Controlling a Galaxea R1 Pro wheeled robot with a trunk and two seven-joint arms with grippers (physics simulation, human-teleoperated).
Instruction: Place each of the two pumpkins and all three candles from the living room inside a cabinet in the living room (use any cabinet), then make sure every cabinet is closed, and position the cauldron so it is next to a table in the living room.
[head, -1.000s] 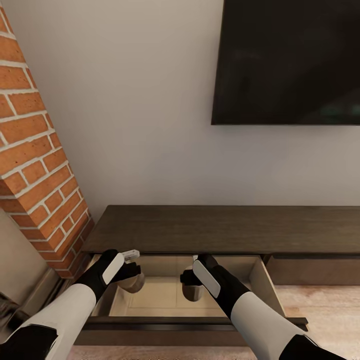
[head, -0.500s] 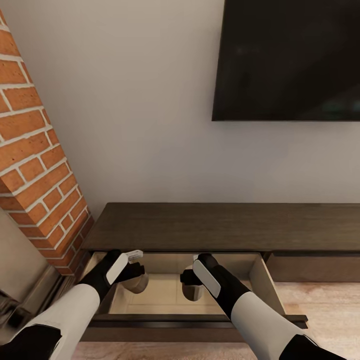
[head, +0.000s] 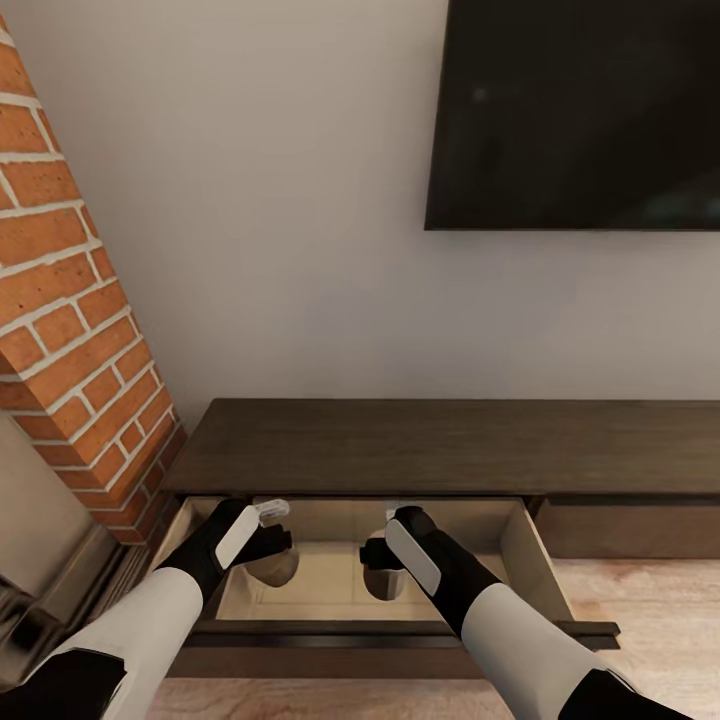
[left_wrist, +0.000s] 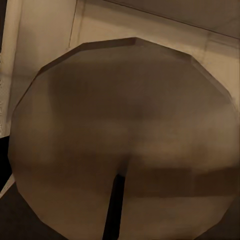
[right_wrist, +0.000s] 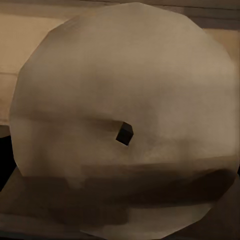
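Observation:
The cabinet (head: 450, 450) is a long, low, dark-brown console, and its left drawer (head: 330, 585) is pulled open, pale beige inside. My left gripper (head: 268, 545) hangs over the drawer's left part, shut on a grey-tan candle (head: 274, 567). In the left wrist view that candle's flat top (left_wrist: 125, 125) sits close to the lens, with the drawer floor behind it. My right gripper (head: 378, 556) hangs over the middle of the drawer, shut on a second candle (head: 385, 582). The right wrist view shows this candle's top (right_wrist: 125, 85) and its dark wick dot. No pumpkins or cauldron are in view.
A brick chimney (head: 70, 330) rises at the left, close to the cabinet's end. A dark TV (head: 580, 110) hangs on the wall above. The drawer's dark front panel (head: 400, 633) juts toward me. A closed drawer (head: 630, 532) lies to the right, with wood floor (head: 650, 600) below it.
The whole view has shifted a little, so the camera moved. The left gripper and its candle have edged slightly farther over the drawer. The right gripper holds its place.

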